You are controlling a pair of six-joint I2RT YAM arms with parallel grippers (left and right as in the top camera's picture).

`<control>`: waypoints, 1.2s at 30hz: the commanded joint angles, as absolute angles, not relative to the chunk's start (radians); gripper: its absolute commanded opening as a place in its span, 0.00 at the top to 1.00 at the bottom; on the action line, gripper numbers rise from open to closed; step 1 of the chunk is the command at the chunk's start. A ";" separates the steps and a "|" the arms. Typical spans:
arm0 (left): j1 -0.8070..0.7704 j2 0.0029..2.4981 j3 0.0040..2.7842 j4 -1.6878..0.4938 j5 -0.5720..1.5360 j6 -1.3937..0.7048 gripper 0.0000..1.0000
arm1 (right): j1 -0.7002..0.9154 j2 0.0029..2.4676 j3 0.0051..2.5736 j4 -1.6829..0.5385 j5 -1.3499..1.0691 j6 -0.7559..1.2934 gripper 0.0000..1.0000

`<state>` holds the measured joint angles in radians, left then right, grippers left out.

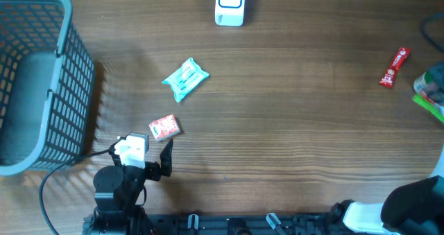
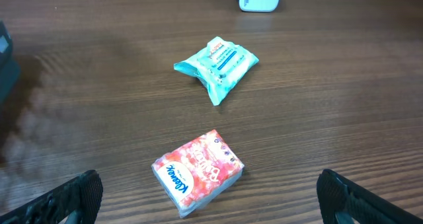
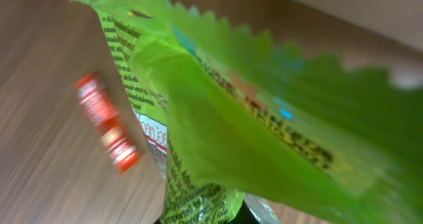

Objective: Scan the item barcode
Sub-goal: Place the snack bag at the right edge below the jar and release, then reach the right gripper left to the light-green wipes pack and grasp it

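At the far left stands a grey-blue mesh basket [image 1: 66, 27] on the wooden counter [image 1: 291, 124]. Just right of its near corner are the left fingers [image 2: 69, 197], spread as wide as they go and holding nothing. They point at a small red-and-white tissue pack [image 1: 164, 127] that lies flat on the counter just beyond them, between the two tips but not touched by either. A little farther back and to the right lies a crumpled teal wipes packet [image 1: 185, 79], apart from the tissue pack. At the far edge, near the middle, sits the white scanner [image 1: 229, 5]. A long stretch of bare wood follows, then a red snack bar [image 1: 394, 67] lies at a slant near the right side. Just right of it, at the counter's very edge, is the green packet [image 3: 264, 118] with its zigzag-cut seam and black print. The right fingers [image 3: 236, 217] are closed on its lower end, and it fills most of that wrist's view, well apart from the scanner.
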<state>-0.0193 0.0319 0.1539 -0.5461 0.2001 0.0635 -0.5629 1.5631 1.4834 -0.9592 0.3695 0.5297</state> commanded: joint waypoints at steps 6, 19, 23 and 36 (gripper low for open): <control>-0.015 0.025 0.149 -0.543 0.209 0.075 0.00 | -0.772 1.643 1.411 -0.804 0.427 0.707 0.96; -0.015 0.025 0.149 -0.543 0.209 0.075 0.00 | -0.772 1.563 1.409 -0.595 0.019 0.554 0.00; -0.015 0.025 0.149 -0.543 0.209 0.075 0.00 | -0.670 1.254 1.409 -0.888 -0.191 0.662 0.00; -0.015 0.025 0.149 -0.543 0.209 0.075 0.00 | 0.297 1.511 1.340 -0.816 -0.256 0.524 0.00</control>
<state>-0.0193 0.0319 0.1539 -0.5461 0.2001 0.0635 0.2211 1.4513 1.3430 -0.8562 -0.2543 0.5549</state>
